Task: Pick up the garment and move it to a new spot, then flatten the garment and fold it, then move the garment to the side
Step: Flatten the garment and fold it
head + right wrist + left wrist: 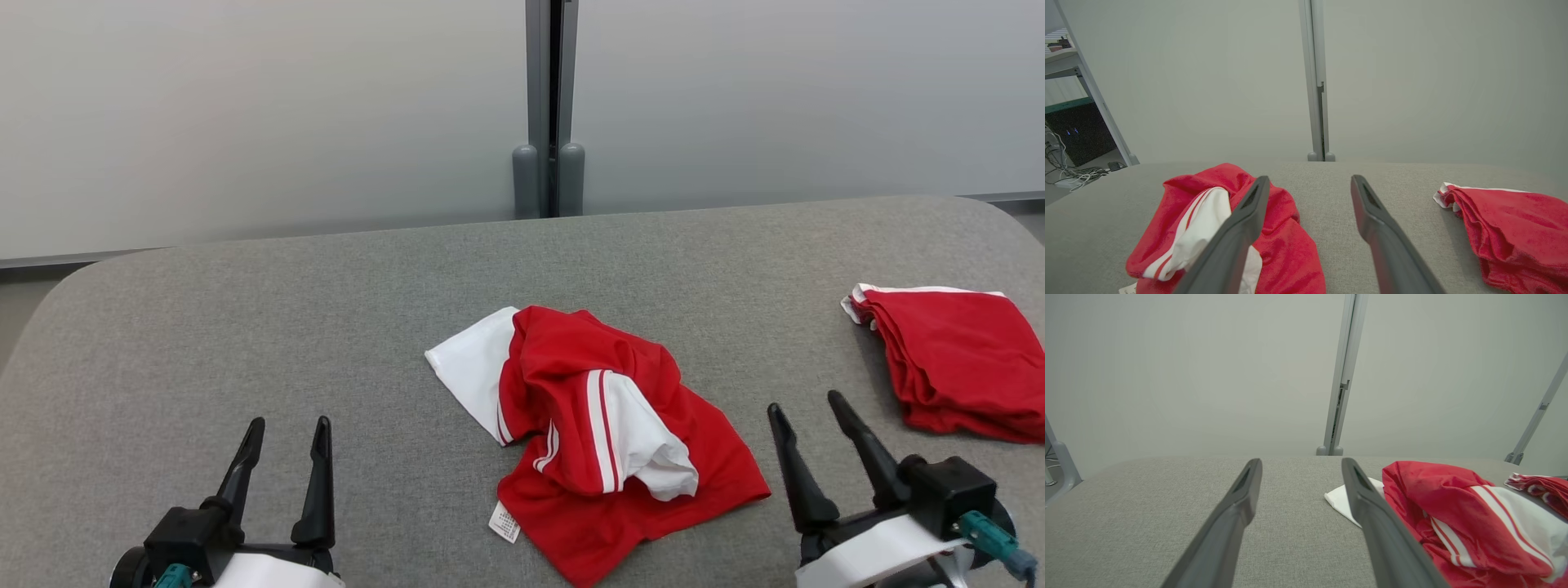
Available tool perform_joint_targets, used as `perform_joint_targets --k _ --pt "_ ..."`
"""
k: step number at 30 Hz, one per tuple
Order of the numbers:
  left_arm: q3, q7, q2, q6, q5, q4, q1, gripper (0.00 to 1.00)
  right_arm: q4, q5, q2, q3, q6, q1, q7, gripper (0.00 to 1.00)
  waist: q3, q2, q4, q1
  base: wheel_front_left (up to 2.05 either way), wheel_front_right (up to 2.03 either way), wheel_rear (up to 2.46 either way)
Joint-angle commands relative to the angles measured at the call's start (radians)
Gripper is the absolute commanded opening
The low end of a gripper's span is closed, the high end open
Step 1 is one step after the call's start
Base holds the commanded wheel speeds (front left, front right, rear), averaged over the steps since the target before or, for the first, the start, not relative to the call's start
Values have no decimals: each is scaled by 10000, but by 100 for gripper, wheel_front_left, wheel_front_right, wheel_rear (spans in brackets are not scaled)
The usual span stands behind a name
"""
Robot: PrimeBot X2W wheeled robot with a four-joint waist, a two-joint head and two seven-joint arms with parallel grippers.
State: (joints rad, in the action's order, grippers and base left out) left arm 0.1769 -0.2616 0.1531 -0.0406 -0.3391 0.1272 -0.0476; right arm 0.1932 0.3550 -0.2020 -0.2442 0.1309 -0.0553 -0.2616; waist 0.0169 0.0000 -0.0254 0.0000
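Garment (604, 441), red and white, crumpled in a heap at the middle of the grey counter (245, 327); pickup not yet begun.
A second red garment (963, 359) lies folded at my right. My left tool (291, 422) and right tool (804, 403) flank the heap, both wide open and empty. Next, I judge: reach in, pinch an edge, lift.

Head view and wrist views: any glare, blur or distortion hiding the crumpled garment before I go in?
Head view: soft even light, no glare, crumpled garment sharp with faint shadows. Left wrist view: left tool slightly soft near the lens, one finger covering part of the garment. Right wrist view: wide-angle lean in the side post; right tool overlaps the red cloth.
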Motion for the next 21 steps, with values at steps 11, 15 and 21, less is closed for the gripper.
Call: perform_joint_targets --k 11,15,21 --pt "-99 -44 -102 155 159 126 221 100 488 1436 -1223 -2805 -2 -681 1172 100 -25 0 283 0 0 0 0" --pt "-108 -44 -122 209 162 187 274 100 1167 1530 -1134 -2993 -2 -1121 1899 100 -45 0 526 0 0 0 0" --pt "-117 -44 -142 260 169 287 328 100 1984 1690 -917 -3059 -2 -1472 2684 100 -21 0 1007 0 0 0 0"
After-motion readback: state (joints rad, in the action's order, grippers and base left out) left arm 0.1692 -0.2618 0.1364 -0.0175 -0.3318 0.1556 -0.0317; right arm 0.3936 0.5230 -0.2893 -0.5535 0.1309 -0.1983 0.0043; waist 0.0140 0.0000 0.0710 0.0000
